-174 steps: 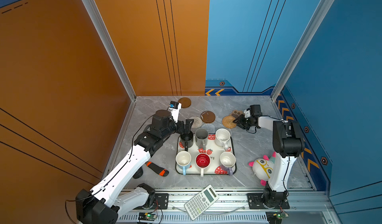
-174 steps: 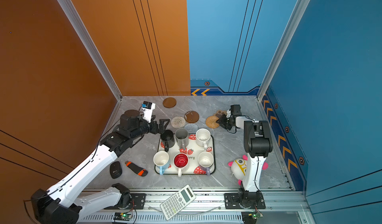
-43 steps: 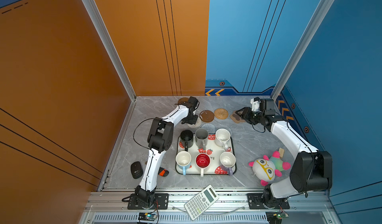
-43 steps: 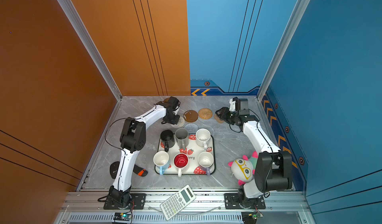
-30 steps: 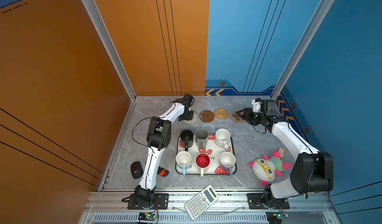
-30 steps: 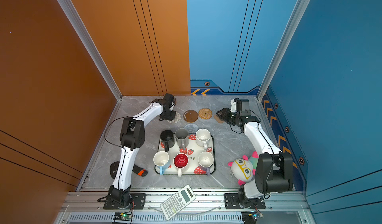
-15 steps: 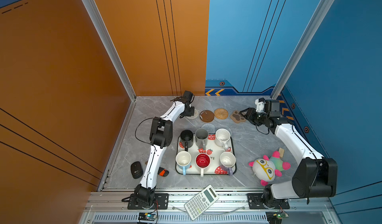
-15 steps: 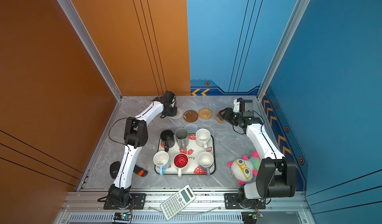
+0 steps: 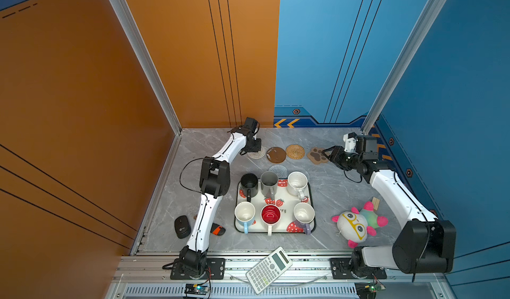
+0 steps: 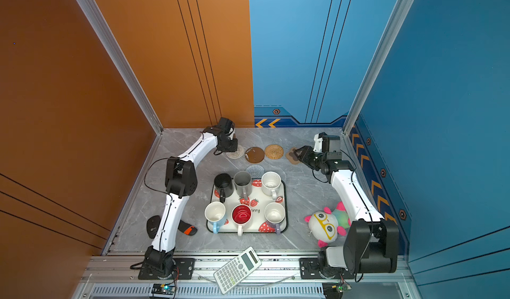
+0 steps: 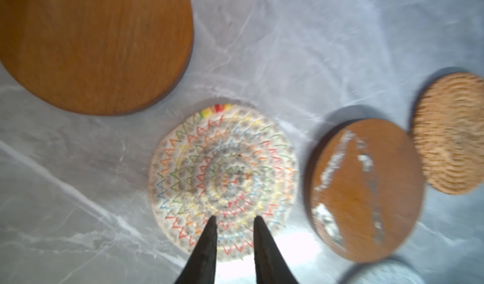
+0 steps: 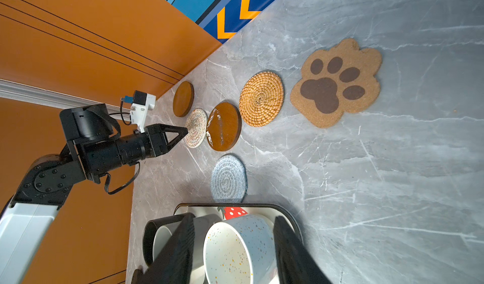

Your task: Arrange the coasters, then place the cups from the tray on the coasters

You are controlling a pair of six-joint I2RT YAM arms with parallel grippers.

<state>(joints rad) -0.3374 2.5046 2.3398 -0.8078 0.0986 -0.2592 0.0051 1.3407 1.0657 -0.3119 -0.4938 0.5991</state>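
At far left, left gripper (image 11: 235, 218) narrowly parted over the white woven coaster (image 11: 222, 164), pinching nothing — then brown disc (image 9: 276, 155), tan round (image 9: 295, 151), paw coaster (image 9: 317, 155) in a row; right gripper (image 9: 327, 154) spread, empty, just beside the paw. 6 cups (image 9: 269, 179) on the tray (image 9: 287, 217).

Coasters (image 9: 276, 154) packed in far row, bare table (image 9: 331, 190) right of tray (image 9: 287, 220), plush toy (image 9: 356, 226) beyond

Tray (image 10: 258, 217) — letters "erry" only.
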